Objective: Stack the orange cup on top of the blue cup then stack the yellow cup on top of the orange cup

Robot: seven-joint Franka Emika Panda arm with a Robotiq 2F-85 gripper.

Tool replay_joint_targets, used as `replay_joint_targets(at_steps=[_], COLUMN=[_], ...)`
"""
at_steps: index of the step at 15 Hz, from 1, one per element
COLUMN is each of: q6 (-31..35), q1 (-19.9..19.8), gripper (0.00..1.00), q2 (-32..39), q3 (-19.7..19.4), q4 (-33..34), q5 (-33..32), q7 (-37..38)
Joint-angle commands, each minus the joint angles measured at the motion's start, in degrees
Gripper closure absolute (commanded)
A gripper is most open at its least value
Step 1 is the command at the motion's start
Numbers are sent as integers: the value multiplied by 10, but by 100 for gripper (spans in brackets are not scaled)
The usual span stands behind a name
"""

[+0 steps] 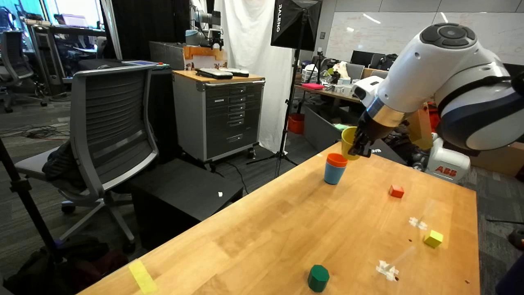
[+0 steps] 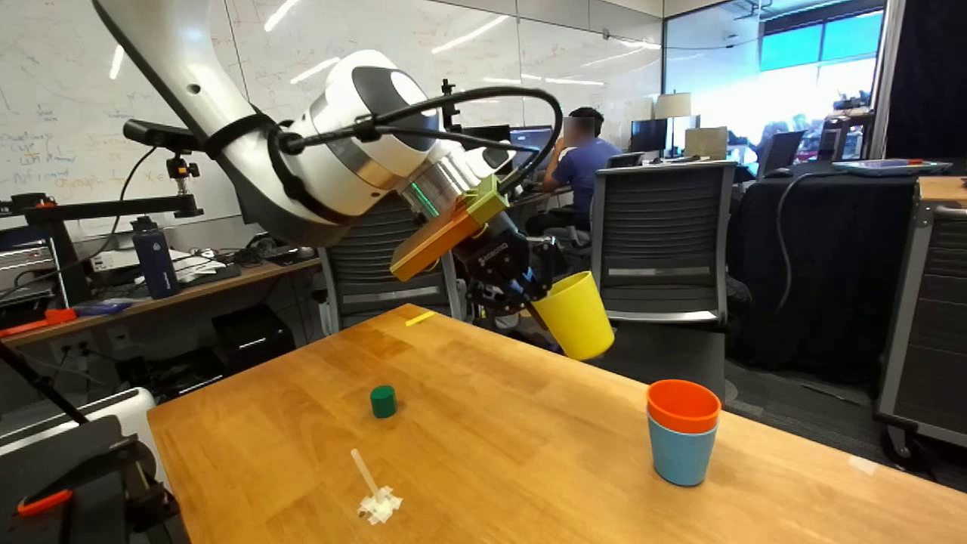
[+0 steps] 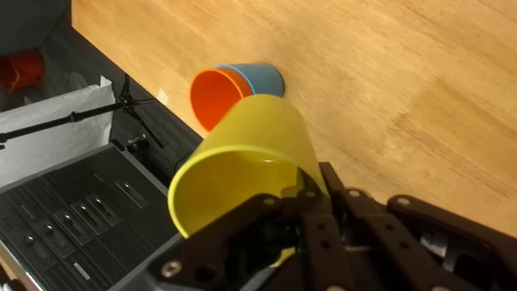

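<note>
a light wooden table [image 1: 286,221] is seen, on whose top the blue cup [image 2: 682,453] is stood upright just beside a long edge. the red block [image 1: 396,191], the yellow block [image 1: 433,239] and the dark-green cylinder [image 1: 318,278] are borne directly on the wood, spaced apart from one another and from the cup. a strip of yellow tape [image 1: 142,276] is stuck near a corner, and two patches of white tape [image 1: 387,270] are noted, a thin translucent stick [image 2: 365,472] slanting up from each.
</note>
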Motion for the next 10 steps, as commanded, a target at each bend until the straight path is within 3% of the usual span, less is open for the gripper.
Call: replay_joint_targets(at_steps=[1,7,10], q6=[-21,-51,-75], q1=[-42,-90,-122], gripper=[98,98,98], q2=[10,50,82], q3=[21,52,95], q4=[37,107,147], q5=[51,119,122], q7=[-45,-98,-103])
